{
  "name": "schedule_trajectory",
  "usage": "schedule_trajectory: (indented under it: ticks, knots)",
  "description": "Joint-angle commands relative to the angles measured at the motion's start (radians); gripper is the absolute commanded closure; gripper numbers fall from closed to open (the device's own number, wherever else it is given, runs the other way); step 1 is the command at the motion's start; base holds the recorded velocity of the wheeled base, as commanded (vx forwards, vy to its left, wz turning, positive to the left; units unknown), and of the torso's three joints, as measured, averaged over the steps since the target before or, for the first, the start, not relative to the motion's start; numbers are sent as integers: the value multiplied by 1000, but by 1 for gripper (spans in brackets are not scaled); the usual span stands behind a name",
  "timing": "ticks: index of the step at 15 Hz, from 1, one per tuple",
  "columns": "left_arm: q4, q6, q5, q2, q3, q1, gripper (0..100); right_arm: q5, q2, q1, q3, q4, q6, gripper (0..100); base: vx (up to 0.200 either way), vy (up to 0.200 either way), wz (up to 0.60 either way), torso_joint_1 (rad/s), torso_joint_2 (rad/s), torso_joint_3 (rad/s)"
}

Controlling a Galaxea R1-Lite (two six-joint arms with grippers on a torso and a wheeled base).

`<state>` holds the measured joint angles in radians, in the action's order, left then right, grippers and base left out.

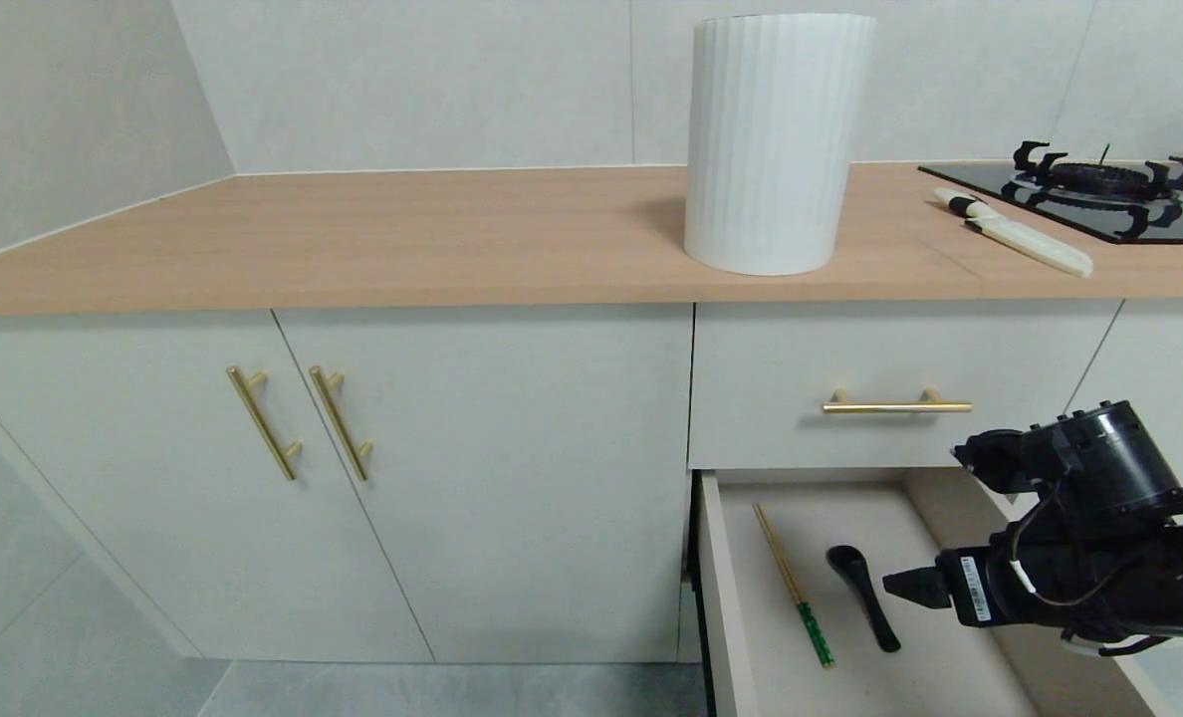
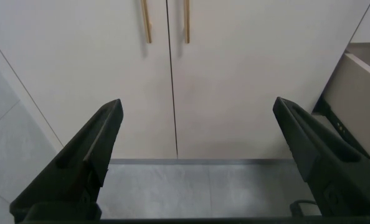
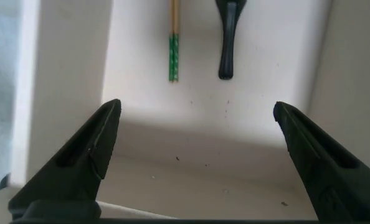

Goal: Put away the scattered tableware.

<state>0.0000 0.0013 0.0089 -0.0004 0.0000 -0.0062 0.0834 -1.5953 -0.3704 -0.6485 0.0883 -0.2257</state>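
The right pincer (image 3: 195,112) hangs over the front of the open drawer (image 1: 721,588), its two black fingers (image 3: 91,155) spread wide with nothing between them. The left pincer (image 2: 197,106) is also spread wide and holds nothing. It is low down, facing the pair of pale cabinet doors (image 2: 172,81), with grey floor (image 2: 185,193) below it.

A pair of chopsticks (image 1: 794,586) lies on the drawer's floor, wooden with green ends, the green ends toward the drawer's front. Just beside them, on the robot's right and not touching, lies a black spoon (image 1: 862,596), its bowl toward the back of the drawer and its handle toward the front. Both run roughly parallel.

Above the open drawer is a closed drawer (image 1: 890,349) with a gold bar handle (image 1: 896,405). To the left, the two cabinet doors each carry a gold bar handle (image 1: 263,423).

Farther back, on the wooden table (image 1: 402,239), a tall white ribbed cylinder (image 1: 769,144) stands upright above the drawers. To its right a knife (image 1: 1015,234) with a pale blade lies flat, just beside the black glass hob (image 1: 1099,214) with its burner grate (image 1: 1099,179).
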Motion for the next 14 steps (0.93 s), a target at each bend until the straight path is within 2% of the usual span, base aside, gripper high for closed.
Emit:
schedule_trajectory:
  ticks: [1,4,10,14]
  knots:
    - [0,0,0,0,0,0,0,-1,14,-1,-2,-1,0,0,0,0,0,0,0,0]
    - [0,0,0,0,0,0,0,-1,14,-1,1,-1,0,0,0,0,0,0,0,0]
    - [0,-1,0,0,0,0,0,-1,11,-1,6,-4,5,0,-200,0,0,3,2,3]
    - [0,-1,0,0,0,0,0,6,21,-2,10,-2,9,0,0,0,0,0,0,0]
